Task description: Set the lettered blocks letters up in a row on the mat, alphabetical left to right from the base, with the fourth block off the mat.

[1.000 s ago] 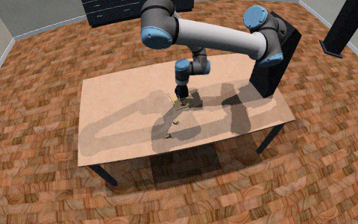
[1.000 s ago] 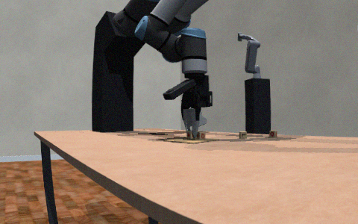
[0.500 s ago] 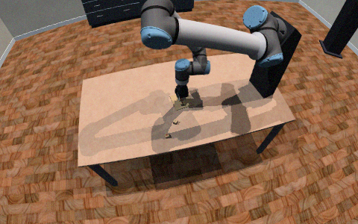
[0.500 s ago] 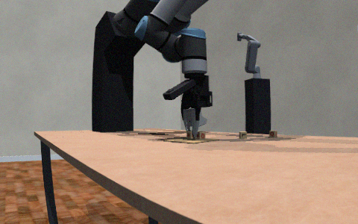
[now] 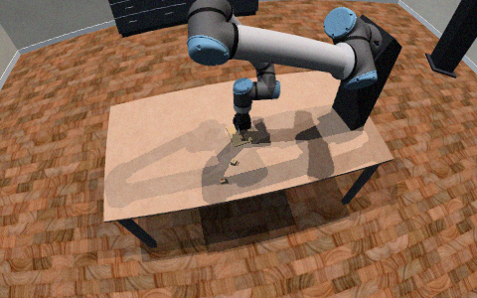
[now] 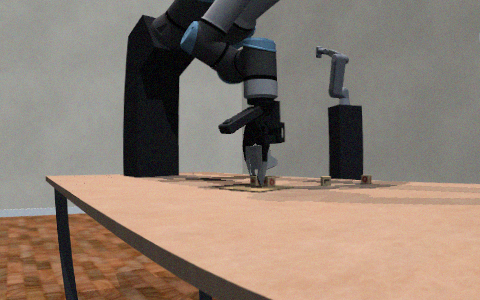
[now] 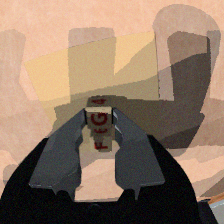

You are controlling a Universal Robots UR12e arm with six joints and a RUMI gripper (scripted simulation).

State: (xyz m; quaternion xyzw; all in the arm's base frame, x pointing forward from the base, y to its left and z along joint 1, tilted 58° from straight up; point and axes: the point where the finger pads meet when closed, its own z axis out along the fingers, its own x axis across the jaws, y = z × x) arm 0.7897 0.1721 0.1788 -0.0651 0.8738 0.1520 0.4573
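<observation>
My gripper (image 7: 99,109) is shut on a small tan block (image 7: 100,125) with red letters on the face turned toward the wrist camera. It holds the block at or just above the yellowish mat (image 7: 100,70). In the exterior view the gripper (image 6: 260,179) points straight down over the mat (image 6: 254,188), with the held block (image 6: 254,180) between the fingers and a second block (image 6: 270,181) with a red mark close beside it. Two more blocks (image 6: 325,180) (image 6: 366,178) lie on the bare table off the mat; they also show in the overhead view (image 5: 234,162) (image 5: 223,181).
The robot's dark base pedestal (image 5: 364,84) stands at the table's far right edge. The mat (image 5: 248,136) lies near the table's middle. A dark post with a small arm (image 6: 345,140) stands behind the table.
</observation>
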